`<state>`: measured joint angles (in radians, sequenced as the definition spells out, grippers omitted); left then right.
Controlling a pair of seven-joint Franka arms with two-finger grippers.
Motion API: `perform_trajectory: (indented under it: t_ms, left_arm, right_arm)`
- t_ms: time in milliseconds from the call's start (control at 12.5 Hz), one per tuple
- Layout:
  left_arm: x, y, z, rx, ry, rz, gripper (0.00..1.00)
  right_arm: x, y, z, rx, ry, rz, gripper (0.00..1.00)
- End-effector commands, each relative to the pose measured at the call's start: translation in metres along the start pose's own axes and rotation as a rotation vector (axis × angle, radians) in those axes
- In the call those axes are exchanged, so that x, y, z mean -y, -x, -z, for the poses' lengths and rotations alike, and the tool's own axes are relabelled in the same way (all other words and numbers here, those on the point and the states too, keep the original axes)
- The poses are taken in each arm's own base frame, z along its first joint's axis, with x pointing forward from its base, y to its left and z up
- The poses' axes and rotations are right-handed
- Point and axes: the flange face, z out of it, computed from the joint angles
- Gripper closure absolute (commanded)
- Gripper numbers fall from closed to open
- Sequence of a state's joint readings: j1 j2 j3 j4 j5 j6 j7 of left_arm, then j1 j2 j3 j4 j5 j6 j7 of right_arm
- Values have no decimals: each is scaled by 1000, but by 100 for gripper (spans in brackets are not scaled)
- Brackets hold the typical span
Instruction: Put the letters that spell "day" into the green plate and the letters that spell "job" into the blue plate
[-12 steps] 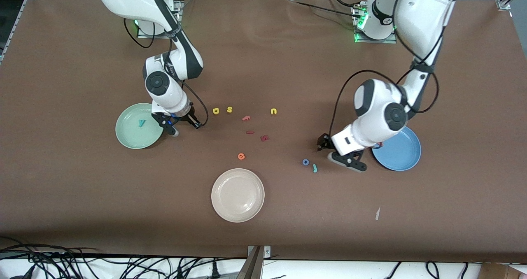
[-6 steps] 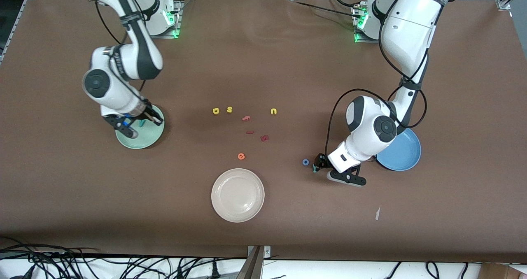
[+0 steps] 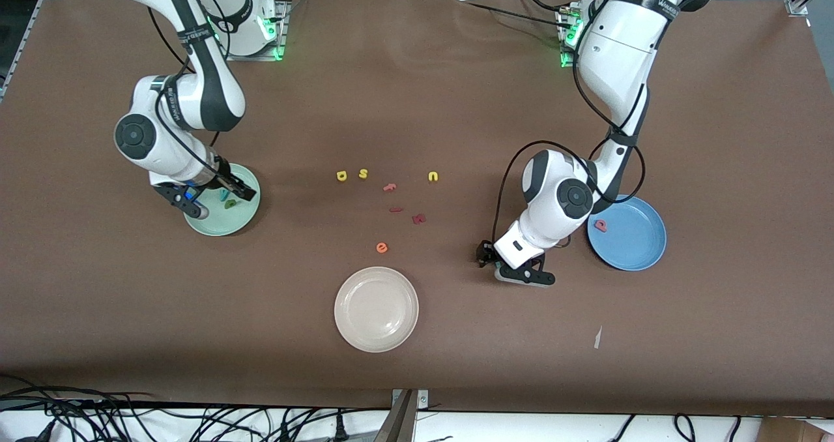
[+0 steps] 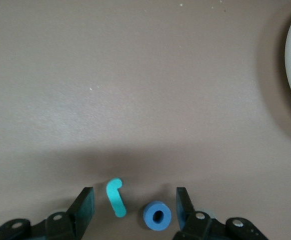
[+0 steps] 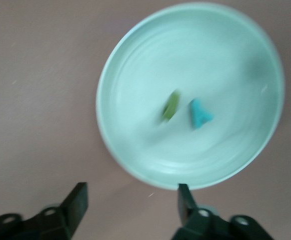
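Note:
The green plate (image 3: 242, 217) holds a dark green "a" (image 3: 229, 205) and a teal "y" (image 3: 223, 194); both also show in the right wrist view, the "a" (image 5: 171, 106) beside the "y" (image 5: 199, 113). My right gripper (image 3: 218, 202) hangs open over that plate's rim (image 5: 135, 170), nothing between its fingers. The yellow "d" (image 3: 341, 176) lies mid-table. My left gripper (image 4: 134, 200) is open and low over the table, its fingers either side of the teal "j" (image 4: 116, 197) and blue "o" (image 4: 157, 216). The blue plate (image 3: 635, 243) holds the pinkish-red "b" (image 3: 600, 225).
Beside the "d" lie a yellow "s" (image 3: 363, 173) and a "u" (image 3: 433, 176). A pink "f" (image 3: 389, 186), two dark red letters (image 3: 418, 218) and an orange "e" (image 3: 382, 248) are scattered nearer the camera. A cream-white plate (image 3: 376, 309) sits nearest the camera.
The right gripper carried the green "a" over the green plate and opened, leaving it there. The left gripper moved from beside the blue plate to around the "j" and "o".

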<state>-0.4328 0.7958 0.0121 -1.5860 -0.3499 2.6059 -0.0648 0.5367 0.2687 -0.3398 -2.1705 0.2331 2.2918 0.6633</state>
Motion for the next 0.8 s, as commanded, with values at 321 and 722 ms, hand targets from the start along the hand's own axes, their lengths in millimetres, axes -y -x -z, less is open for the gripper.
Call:
perform_trajectory:
  t_ms: [321,722]
  left_arm:
    - [16,-3,-9,-8,-27,4,51]
    - [13,7,-17,8,-33,-5,50]
  right_arm:
    - [92,107,-37,-31,-77,-215,0]
    - [119,156,-86,-82,-107,-273,5]
